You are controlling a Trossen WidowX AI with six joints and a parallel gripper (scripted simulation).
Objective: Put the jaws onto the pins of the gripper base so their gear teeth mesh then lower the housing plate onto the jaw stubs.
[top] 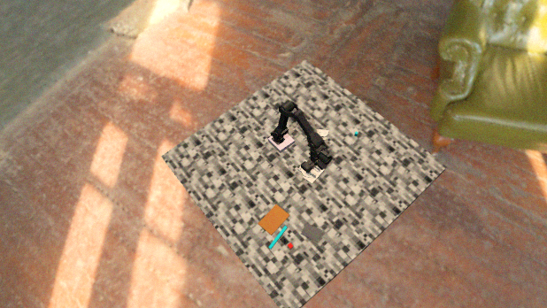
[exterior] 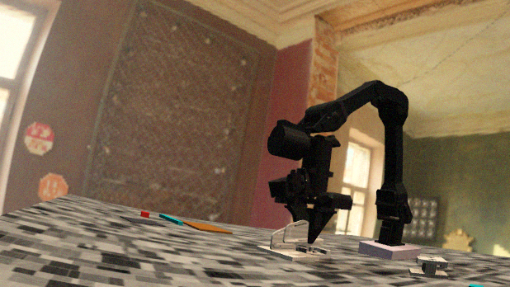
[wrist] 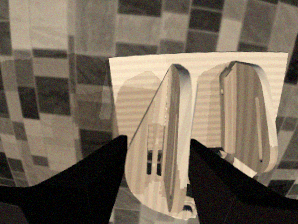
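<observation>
My gripper point(top: 312, 167) point(exterior: 307, 232) point(wrist: 156, 143) points down over the gripper base and is shut on one pale jaw. The held jaw point(exterior: 298, 231) point(wrist: 183, 110) has an upright curved wall and sits low over the base; whether it touches its pin is hidden. The gripper base point(top: 312, 179) point(exterior: 269, 250) point(wrist: 200, 58) is a pale flat plate on the mat. The other jaw point(exterior: 276, 240) point(wrist: 245, 110) stands on the base beside the held one. Gear teeth and pins are mostly hidden. A pale plate, likely the housing plate point(top: 323, 132) point(exterior: 429, 259), rests raised on a small grey support.
An orange slab point(top: 273, 219) point(exterior: 208, 228), a cyan bar point(top: 278, 237) point(exterior: 171, 218), a red block point(top: 290, 245) point(exterior: 144, 214) and a dark grey sheet point(top: 312, 232) lie farther off. A small cyan block point(top: 356, 133) lies beyond the raised plate. The arm's pinkish base block point(top: 282, 143) point(exterior: 388, 250) stands nearby.
</observation>
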